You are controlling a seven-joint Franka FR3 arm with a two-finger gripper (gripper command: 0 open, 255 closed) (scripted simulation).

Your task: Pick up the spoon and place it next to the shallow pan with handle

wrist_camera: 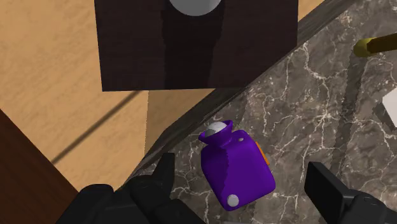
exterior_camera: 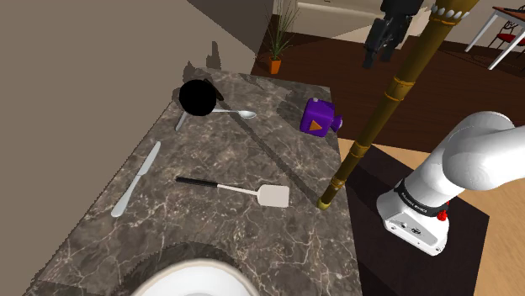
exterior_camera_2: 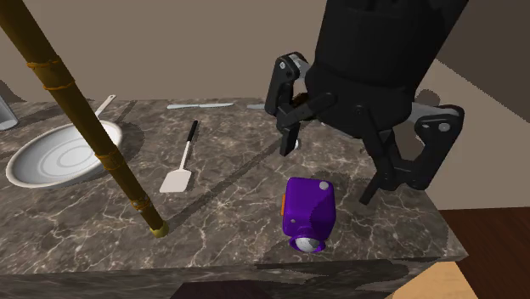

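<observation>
Scanning the shoulder view from its left, you see a knife (exterior_camera: 135,181) on the marble counter (exterior_camera: 210,227). Next comes the spoon (exterior_camera: 234,113), lying just beside a black round vessel (exterior_camera: 199,97) and well apart from the white pan (exterior_camera: 181,271). Further right sits a purple toy (exterior_camera: 318,118). Your gripper (exterior_camera: 379,52) hangs above it, fingers spread, gripping nothing.

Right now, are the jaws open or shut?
Open: the jaws stand wide apart, clasping nothing, above the purple object.
</observation>
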